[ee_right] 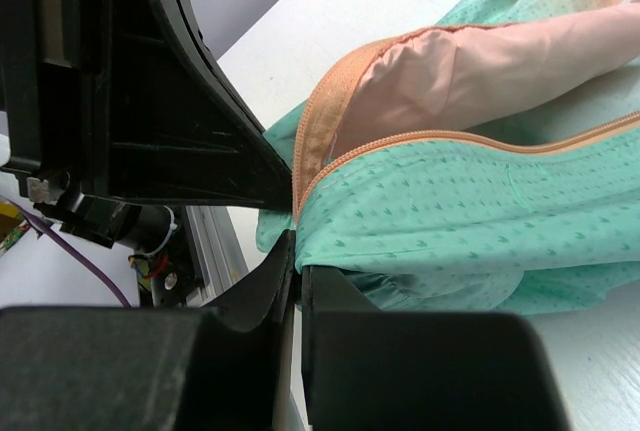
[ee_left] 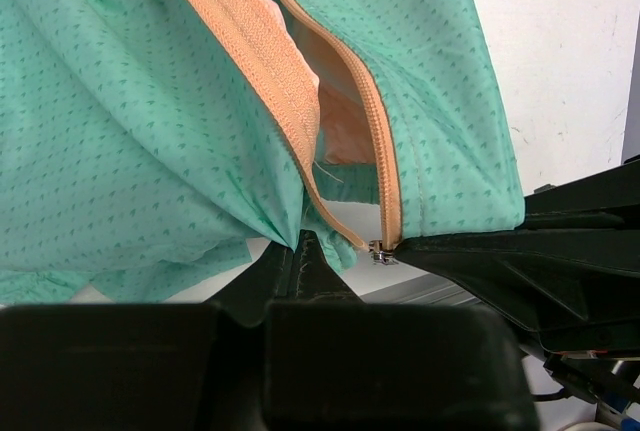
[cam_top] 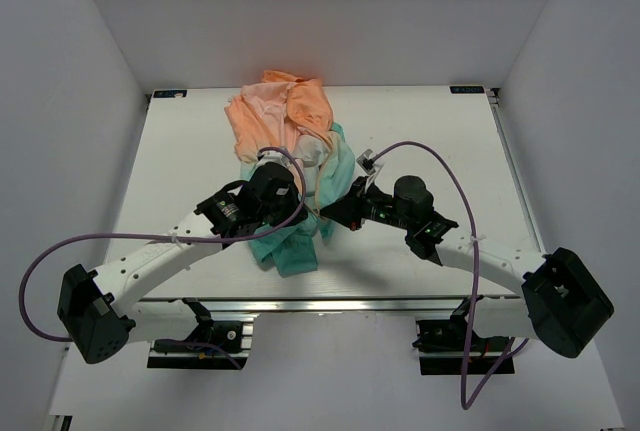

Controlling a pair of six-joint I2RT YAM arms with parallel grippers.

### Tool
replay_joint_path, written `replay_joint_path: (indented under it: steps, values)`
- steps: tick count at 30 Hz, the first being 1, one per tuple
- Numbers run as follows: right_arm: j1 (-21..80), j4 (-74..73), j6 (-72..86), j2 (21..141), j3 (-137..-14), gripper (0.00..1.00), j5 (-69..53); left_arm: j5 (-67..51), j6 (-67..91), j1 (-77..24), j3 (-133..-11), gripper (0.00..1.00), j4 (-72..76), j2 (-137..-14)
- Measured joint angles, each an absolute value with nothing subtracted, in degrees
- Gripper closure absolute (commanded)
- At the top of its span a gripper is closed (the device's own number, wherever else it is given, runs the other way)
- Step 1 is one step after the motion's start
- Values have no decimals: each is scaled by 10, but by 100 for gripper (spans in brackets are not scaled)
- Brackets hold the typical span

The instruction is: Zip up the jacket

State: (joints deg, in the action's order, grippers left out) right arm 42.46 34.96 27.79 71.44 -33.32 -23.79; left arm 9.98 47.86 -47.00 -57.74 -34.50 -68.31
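The jacket lies bunched mid-table, orange at the far end and teal toward me. Its orange zipper gapes open in a V, and the two tapes meet at the small metal slider at the hem. My left gripper is shut on a fold of teal hem just left of the slider. From the right, my right gripper is shut on the hem at the zipper's bottom end, with its black finger reaching the slider. In the top view both grippers, left and right, meet over the teal hem.
The white table is walled on three sides. An aluminium rail runs along its near edge. Purple cables loop off both arms above the surface.
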Motion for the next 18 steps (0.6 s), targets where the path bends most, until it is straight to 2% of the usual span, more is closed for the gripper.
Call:
replay_joint_path:
  steps: [18]
  values:
    - [425, 359, 284, 711, -332, 100, -245, 98, 479, -470, -577, 100, -343, -683]
